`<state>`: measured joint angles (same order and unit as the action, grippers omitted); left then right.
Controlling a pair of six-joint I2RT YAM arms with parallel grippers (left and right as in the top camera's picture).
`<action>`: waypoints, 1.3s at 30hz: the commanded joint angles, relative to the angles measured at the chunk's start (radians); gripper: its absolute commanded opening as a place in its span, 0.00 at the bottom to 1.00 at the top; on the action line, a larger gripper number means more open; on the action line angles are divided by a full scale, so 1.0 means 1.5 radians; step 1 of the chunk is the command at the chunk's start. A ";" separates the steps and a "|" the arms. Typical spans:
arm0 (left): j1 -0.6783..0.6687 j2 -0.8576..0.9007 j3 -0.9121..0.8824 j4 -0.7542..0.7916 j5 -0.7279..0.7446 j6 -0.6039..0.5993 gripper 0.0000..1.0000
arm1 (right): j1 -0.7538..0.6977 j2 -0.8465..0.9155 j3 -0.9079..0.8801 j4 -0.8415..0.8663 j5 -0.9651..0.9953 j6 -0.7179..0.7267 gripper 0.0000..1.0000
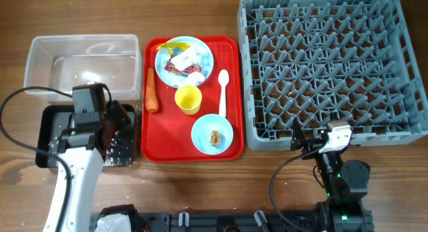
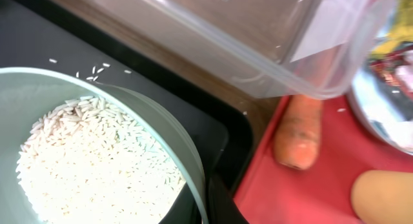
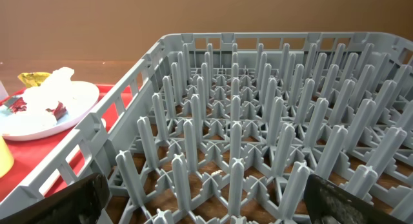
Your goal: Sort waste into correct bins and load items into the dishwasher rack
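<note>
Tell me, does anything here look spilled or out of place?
Yes, slightly. A few loose rice grains lie scattered on the black tray, just outside the pale blue bowl that holds the rest. A carrot also lies bare on the red tray rather than on a dish. Nothing looks broken.

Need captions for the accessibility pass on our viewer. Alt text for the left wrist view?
A pale blue bowl holding white rice grains fills the lower left, above a black tray with a few stray grains. Beyond it are a corner of the clear tub and, on the red serving tray, an orange carrot.
</note>
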<state>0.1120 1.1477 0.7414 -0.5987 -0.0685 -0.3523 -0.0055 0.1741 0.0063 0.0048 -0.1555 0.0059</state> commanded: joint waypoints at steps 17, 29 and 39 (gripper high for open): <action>0.418 -0.093 0.003 0.008 0.641 0.218 0.04 | -0.002 -0.002 -0.001 0.004 0.005 -0.004 1.00; 0.674 0.029 -0.143 0.195 1.000 0.285 0.04 | -0.002 -0.002 -0.001 0.004 0.005 -0.004 1.00; 0.696 0.057 -0.189 0.294 1.065 0.285 0.04 | -0.002 -0.002 -0.001 0.004 0.005 -0.004 1.00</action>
<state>1.1477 1.2263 0.4648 -0.1871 1.3937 0.0513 -0.0055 0.1741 0.0063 0.0048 -0.1555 0.0055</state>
